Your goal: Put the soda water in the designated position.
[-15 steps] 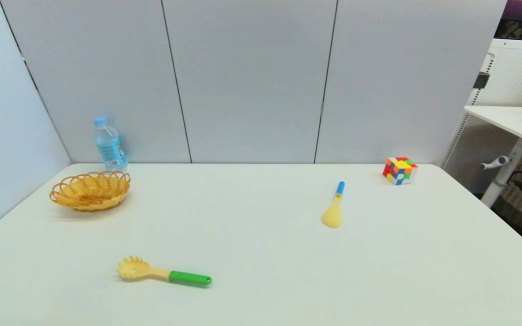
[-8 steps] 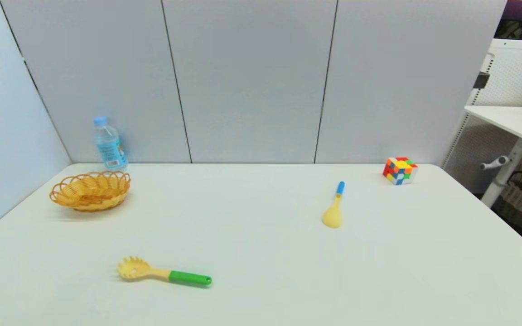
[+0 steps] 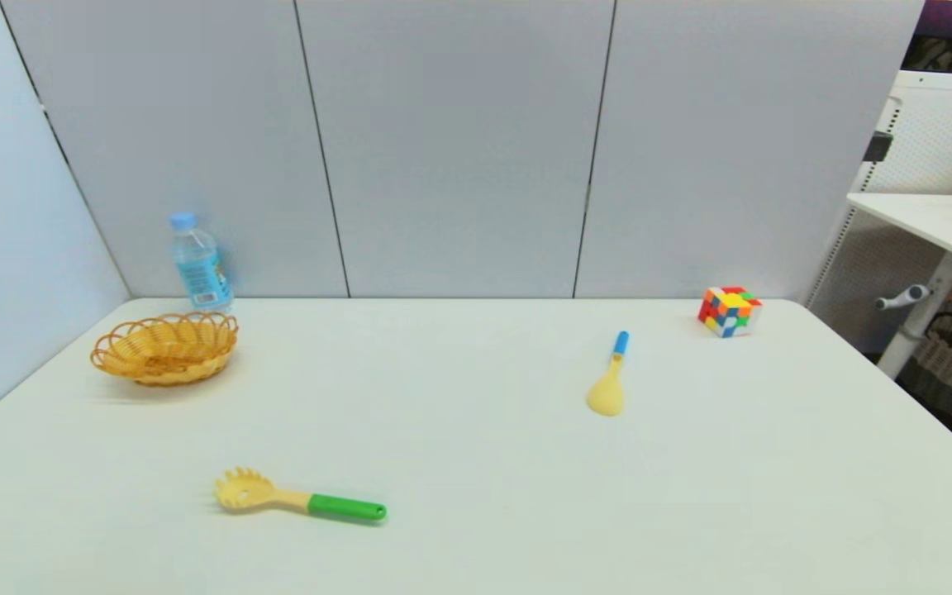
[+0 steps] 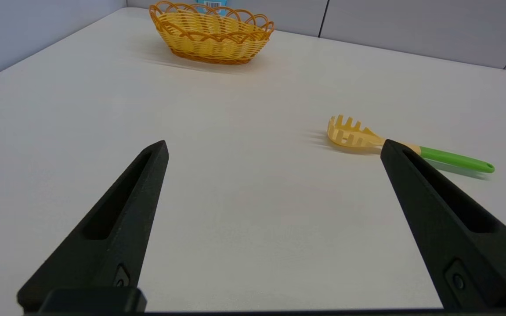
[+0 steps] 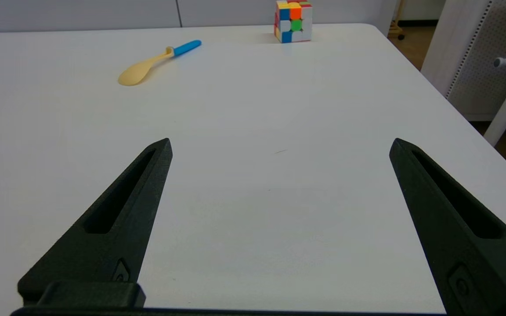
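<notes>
- soda water point(image 3: 197, 263) stands upright at the far left corner of the bench point(image 3: 476, 463), against the back panel, just behind the wicker basket point(image 3: 165, 347).
- left gripper point(image 4: 274, 147) low over the near-left bench, fingers point(image 4: 117, 219) spread wide, holding nothing; pasta server point(image 4: 367, 140) with green handle lies near it.
- right gripper point(image 5: 279, 145) over the near-right bench, fingers point(image 5: 121, 219) spread wide, holding nothing.
- yellow spoon point(image 3: 609, 382) with blue handle mid-right; puzzle cube point(image 3: 728, 311) at far right.
</notes>
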